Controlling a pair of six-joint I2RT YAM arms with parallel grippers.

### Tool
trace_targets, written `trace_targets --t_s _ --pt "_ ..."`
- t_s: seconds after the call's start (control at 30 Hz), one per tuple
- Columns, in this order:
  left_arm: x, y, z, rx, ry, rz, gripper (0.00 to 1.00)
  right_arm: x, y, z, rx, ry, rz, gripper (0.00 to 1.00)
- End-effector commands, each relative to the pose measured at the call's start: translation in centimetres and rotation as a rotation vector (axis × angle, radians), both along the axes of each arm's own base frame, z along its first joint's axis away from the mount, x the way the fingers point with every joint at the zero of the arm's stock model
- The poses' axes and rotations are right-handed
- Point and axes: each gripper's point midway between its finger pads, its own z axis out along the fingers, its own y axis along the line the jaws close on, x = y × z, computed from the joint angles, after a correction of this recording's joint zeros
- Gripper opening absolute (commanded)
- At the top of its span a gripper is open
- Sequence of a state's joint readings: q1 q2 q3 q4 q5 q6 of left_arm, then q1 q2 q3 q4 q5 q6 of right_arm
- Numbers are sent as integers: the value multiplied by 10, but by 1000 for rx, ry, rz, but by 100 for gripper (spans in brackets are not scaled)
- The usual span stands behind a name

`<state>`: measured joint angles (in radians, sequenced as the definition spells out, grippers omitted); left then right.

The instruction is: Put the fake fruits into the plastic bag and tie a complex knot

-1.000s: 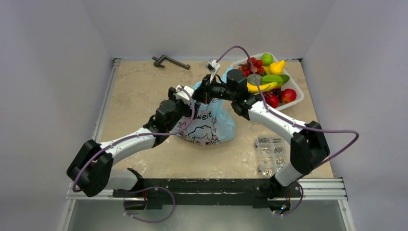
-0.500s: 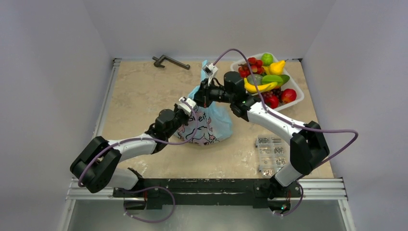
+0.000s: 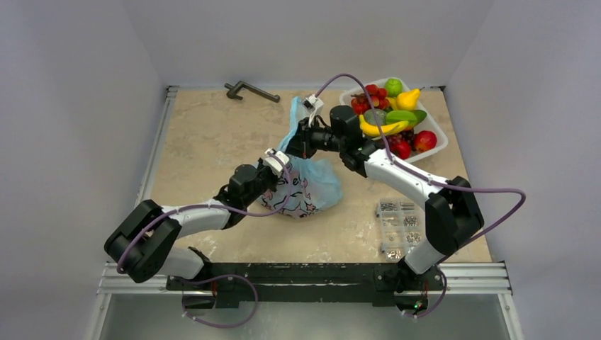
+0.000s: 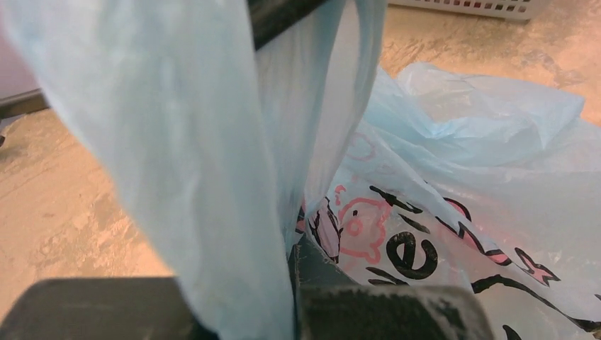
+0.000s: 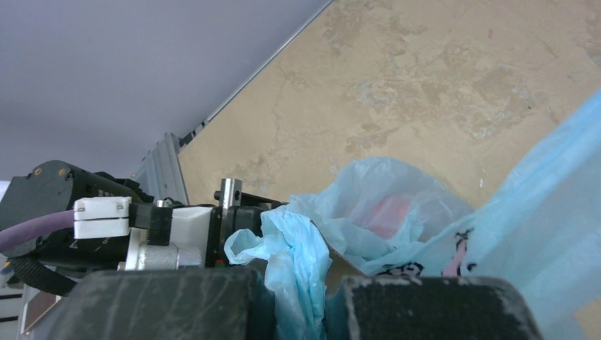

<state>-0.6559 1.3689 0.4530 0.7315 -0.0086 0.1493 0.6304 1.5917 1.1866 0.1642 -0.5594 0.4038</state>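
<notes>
On the table, the plastic bag is seen at the middle, one handle strip raised above it. The fake fruits are heaped in the white tray at the far right, apart from the bag. The left gripper is clamped on a handle strip at the bag's top left; the right gripper is clamped on bunched bag film just above.

counter: beige, marbled | far edge: dark metal handle | far right: white tray | near right: clear screw box
</notes>
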Motion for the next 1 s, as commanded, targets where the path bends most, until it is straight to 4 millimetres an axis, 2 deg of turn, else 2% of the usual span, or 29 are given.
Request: trace_targets --t_s 0.0,0.07,0.1,0.17,0.2,0.27,0.3,0.37,0.53,0.57,0.6,0.7,0.8,0.87,0.97 --pt "-6 11 -38 84 128 35 0 28 -17 23 90 -32 -75 0" --pt "-10 6 -31 63 120 -4 0 20 -16 31 127 -64 -8 0" --pt "-16 3 -25 65 115 -44 14 16 -15 32 113 -93 27 0" --pt "-27 0 0 69 100 -108 61 10 -13 34 94 -146 90 0" --pt "-33 0 18 68 94 -131 75 9 -13 33 81 -175 109 0" --pt "-48 3 52 40 95 -178 85 6 -13 31 66 -203 146 0" --pt "-57 7 65 25 115 -199 86 4 -12 30 61 -211 161 0" --pt "-70 23 90 -44 164 -171 99 2 -12 28 48 -242 190 0" --pt "-85 53 132 -174 335 -192 98 -8 -12 31 37 -318 264 0" --pt "-91 54 139 -156 353 -264 98 -11 -12 34 43 -336 283 0" --pt "-109 48 152 -150 364 -429 96 -14 -12 37 48 -358 304 0" --pt "-109 53 171 -123 360 -587 90 -23 -11 44 52 -434 376 0" --pt "-108 54 174 -34 293 -729 86 -25 -9 44 29 -521 432 0" --pt "-98 51 177 -24 260 -771 87 -28 -5 47 23 -565 470 0" --pt "-82 45 167 -15 250 -798 88 -33 0 47 11 -627 513 0"
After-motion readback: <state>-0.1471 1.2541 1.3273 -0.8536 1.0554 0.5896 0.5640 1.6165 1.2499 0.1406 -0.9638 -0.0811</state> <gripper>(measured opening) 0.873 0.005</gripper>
